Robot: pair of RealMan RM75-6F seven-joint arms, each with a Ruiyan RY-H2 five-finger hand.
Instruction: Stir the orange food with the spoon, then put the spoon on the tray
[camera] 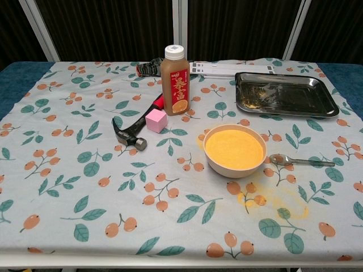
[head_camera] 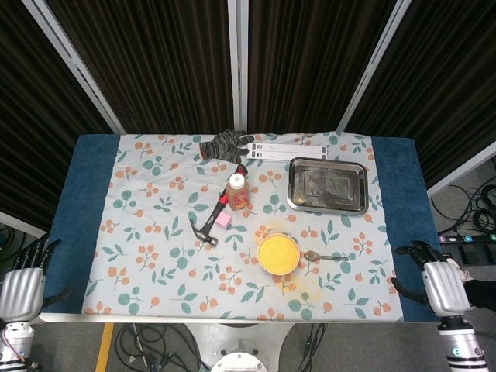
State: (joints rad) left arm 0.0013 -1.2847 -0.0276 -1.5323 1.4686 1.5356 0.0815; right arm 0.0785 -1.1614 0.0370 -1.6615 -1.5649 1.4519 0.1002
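Note:
A cream bowl filled with orange food sits on the floral cloth near the table's front. Just right of it lies a metal spoon, bowl end toward the bowl, handle pointing right. The steel tray stands behind them at the back right. My right hand hangs off the table's right front corner, fingers apart and holding nothing. My left hand hovers off the left front corner, also empty with fingers spread. Neither hand shows in the chest view.
A juice bottle stands upright at centre. A pink cube and a hammer lie left of it. A dark glove and a white strip lie along the back edge. Orange powder dusts the cloth before the spoon.

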